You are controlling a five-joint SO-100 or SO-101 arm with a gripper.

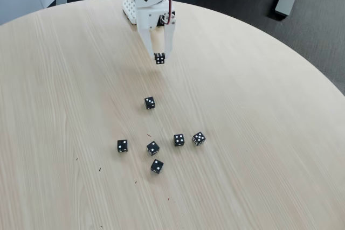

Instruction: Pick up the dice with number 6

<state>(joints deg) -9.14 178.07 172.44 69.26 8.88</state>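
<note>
In the fixed view my white gripper hangs at the back of the round table, fingers pointing down and shut on a small black die. The face of that held die turned to the camera shows six white pips in two rows, so it is the dice with number 6. It is lifted off the table top. Several other black dice lie below and nearer the camera, the closest of them well clear of the fingers.
The remaining dice sit in a loose cluster: one at the left, one in the middle, one lower down, and two at the right. The light wooden table curves away at right.
</note>
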